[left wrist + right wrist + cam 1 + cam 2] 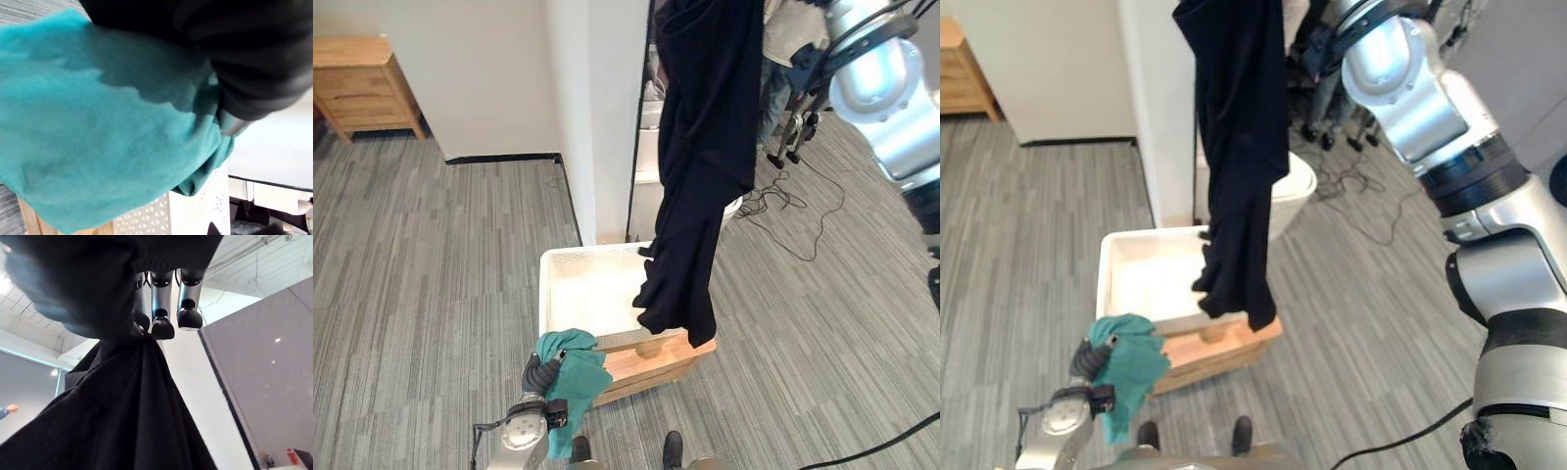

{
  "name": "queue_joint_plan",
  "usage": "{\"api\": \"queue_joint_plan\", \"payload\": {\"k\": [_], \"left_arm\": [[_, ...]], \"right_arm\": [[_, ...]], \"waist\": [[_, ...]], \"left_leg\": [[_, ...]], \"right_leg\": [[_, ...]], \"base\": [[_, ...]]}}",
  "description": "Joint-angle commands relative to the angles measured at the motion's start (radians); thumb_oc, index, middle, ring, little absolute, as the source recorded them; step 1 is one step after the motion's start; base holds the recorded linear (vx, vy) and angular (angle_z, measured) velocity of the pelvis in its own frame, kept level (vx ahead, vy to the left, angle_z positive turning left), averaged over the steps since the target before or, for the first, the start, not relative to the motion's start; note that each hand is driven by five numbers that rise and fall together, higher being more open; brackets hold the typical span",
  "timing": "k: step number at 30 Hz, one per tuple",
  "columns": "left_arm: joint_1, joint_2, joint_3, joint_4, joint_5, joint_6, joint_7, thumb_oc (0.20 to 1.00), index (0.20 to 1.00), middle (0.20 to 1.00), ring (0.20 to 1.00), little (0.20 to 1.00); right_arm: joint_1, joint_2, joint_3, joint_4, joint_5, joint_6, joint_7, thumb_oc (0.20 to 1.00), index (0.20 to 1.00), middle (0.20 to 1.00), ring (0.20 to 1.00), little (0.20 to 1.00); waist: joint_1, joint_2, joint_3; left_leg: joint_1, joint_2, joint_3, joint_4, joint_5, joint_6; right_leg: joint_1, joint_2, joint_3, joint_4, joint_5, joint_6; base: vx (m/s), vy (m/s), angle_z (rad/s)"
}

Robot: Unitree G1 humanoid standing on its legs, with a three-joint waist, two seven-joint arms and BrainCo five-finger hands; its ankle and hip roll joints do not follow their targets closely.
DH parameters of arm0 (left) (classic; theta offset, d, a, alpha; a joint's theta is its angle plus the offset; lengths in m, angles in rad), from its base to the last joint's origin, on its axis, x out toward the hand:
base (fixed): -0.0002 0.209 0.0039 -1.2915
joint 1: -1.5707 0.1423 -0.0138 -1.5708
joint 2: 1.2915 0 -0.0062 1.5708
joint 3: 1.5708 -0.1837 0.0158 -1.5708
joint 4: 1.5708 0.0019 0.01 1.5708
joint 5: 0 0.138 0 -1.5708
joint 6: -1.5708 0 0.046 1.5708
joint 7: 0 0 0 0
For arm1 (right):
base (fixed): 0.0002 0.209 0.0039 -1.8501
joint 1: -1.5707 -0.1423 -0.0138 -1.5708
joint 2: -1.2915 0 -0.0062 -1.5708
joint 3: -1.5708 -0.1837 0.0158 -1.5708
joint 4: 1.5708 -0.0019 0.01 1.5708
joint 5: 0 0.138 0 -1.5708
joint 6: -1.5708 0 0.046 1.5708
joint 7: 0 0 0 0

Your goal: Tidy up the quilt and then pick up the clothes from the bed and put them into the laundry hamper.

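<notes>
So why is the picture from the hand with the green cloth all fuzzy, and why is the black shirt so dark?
In the left wrist view the teal cloth sits right against the camera, too close to focus, so it blurs. In the right wrist view the black garment hangs against bright ceiling lights, so it shows as a dark shape. In the left eye view the white hamper glares pale inside.

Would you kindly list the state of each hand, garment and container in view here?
Left hand: shut on the teal cloth.
Right hand: shut on the black garment, held high, hem hanging into the hamper.
Hamper: open, white inside.
</notes>
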Motion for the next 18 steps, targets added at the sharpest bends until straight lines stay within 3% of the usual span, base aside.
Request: {"api": "queue_joint_plan", "payload": {"k": [1, 7, 11, 18], "left_arm": [[-0.06, 0.065, -0.024, -0.05, -0.029, -0.087, -0.001, 0.2, 0.2, 0.2, 0.2, 0.2], [-0.069, 0.087, -0.029, -0.069, -0.032, -0.098, -0.012, 0.2, 0.2, 0.2, 0.2, 0.2], [-0.088, 0.118, -0.032, -0.107, -0.031, -0.11, -0.023, 0.2, 0.2, 0.2, 0.2, 0.2], [-0.1, 0.111, -0.017, -0.161, -0.009, -0.103, -0.014, 0.2, 0.2, 0.2, 0.2, 0.2]], "right_arm": [[-0.152, -0.043, -0.001, 0.071, -0.018, 0.011, -0.053, 0.2, 0.2, 0.2, 0.2, 0.2], [-0.096, 0.011, 0.008, 0.152, -0.041, 0.02, -0.026, 0.2, 0.2, 0.2, 0.2, 0.2], [-0.014, 0.027, 0.008, 0.268, -0.061, 0.033, -0.011, 0.2, 0.2, 0.2, 0.2, 0.2], [0.174, 0.007, -0.074, 0.289, -0.072, 0.066, -0.006, 0.2, 0.2, 0.2, 0.2, 0.2]], "waist": [[0.024, 0.003, 0.031], [0.056, 0.017, 0.08], [0.077, 0.043, 0.132], [0.074, 0.072, 0.158]], "left_leg": [[0.053, 0.056, 0.018, -0.001, -0.092, -0.048], [-0.029, 0.053, -0.013, -0.001, -0.069, -0.051], [-0.097, 0.047, -0.028, -0.001, -0.044, -0.055], [-0.127, 0.052, -0.019, -0.001, -0.04, -0.057]], "right_leg": [[0.023, -0.038, -0.033, 0.0, -0.13, 0.063], [-0.041, -0.036, -0.048, 0.0, -0.121, 0.063], [-0.103, -0.039, -0.05, 0.0, -0.104, 0.064], [-0.136, -0.04, -0.047, 0.0, -0.097, 0.067]], "base": [[-0.01, -0.004, 0.2], [-0.06, -0.002, 0.17], [-0.05, -0.005, 0.07], [-0.03, 0.005, 0.05]]}}
